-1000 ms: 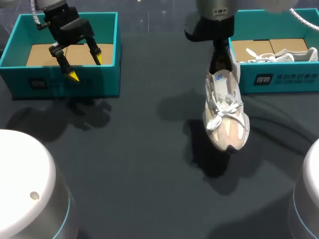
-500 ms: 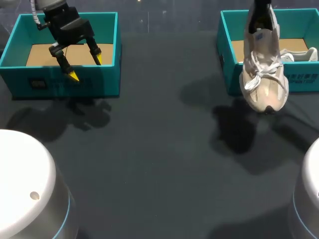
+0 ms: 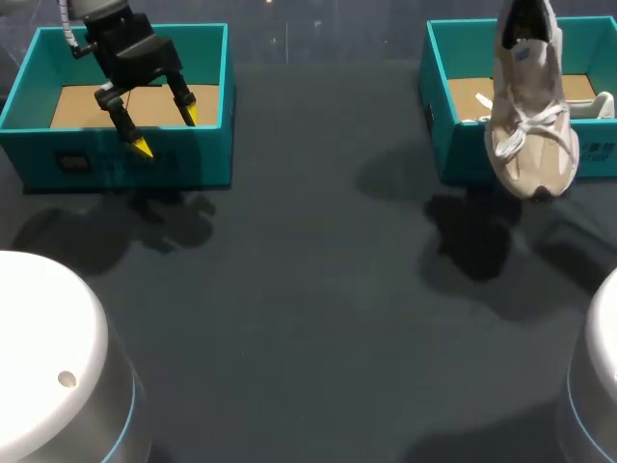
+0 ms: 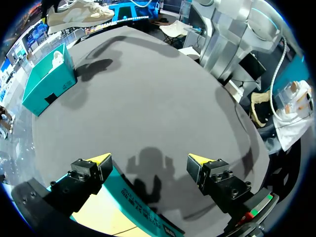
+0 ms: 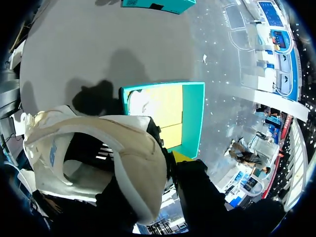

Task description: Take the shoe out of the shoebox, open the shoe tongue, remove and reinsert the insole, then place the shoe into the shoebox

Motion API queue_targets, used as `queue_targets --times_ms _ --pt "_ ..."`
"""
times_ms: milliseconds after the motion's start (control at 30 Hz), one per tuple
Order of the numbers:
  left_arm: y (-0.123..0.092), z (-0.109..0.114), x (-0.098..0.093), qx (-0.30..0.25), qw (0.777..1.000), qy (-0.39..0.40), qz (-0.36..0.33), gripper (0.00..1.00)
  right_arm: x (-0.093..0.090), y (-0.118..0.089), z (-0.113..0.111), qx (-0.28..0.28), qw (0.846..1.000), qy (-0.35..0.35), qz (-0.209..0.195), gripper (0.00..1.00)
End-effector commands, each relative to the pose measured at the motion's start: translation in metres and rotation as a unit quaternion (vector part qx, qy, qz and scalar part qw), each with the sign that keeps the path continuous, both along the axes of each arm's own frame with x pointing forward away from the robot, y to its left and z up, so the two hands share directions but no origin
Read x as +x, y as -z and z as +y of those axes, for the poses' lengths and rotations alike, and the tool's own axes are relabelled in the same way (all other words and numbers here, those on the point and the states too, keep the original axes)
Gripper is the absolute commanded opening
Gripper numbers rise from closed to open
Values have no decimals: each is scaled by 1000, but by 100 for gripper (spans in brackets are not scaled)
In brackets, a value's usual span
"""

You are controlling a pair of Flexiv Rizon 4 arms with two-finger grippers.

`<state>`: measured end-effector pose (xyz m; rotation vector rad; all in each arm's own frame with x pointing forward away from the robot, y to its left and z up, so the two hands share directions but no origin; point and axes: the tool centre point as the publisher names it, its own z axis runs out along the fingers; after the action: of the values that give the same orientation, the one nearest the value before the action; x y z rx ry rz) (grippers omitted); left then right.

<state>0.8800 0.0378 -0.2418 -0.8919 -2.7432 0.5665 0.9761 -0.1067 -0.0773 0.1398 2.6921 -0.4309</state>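
Observation:
A beige and white shoe [image 3: 532, 116] hangs toe-down over the front wall of the right teal shoebox [image 3: 453, 154]. My right gripper [image 5: 164, 170] is shut on its heel collar [image 5: 123, 148], with one finger inside the shoe and one yellow tip outside it. In the right wrist view the shoebox [image 5: 190, 116] lies below the shoe. A second pale shoe [image 3: 596, 104] lies inside that box. My left gripper [image 3: 166, 132] stands open above the left teal box [image 3: 116, 164], holding nothing; its open fingertips [image 4: 101, 160] hover over that box's wall.
The left teal box has only a cardboard floor [image 3: 87, 104] showing. The dark table [image 3: 308, 289] stretches between the two boxes. White rounded arm bases [image 3: 48, 367] sit at the near corners.
My right arm has carried the shoe from the table's middle to the right and back, higher, over the right shoebox's front wall. The left arm has not moved.

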Motion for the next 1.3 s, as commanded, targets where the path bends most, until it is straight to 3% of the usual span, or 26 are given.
queue_targets --times_ms 33,233,633,933,1133,1300 --pt "0 1 0 1 1000 1 0 100 48 -19 -39 5 1000 -7 16 0" --pt "0 1 0 1 1000 1 0 100 112 -34 -89 25 1000 -9 -12 0" --pt "0 1 0 1 1000 1 0 100 112 -34 -89 25 1000 -9 -12 0" --pt "0 1 0 1 1000 1 0 100 178 -28 -170 13 999 -48 21 0" --pt "0 1 0 1 1000 1 0 100 212 -26 -193 17 996 -88 29 0" --pt "0 1 0 1 1000 1 0 100 228 -13 -205 36 995 -88 40 0"
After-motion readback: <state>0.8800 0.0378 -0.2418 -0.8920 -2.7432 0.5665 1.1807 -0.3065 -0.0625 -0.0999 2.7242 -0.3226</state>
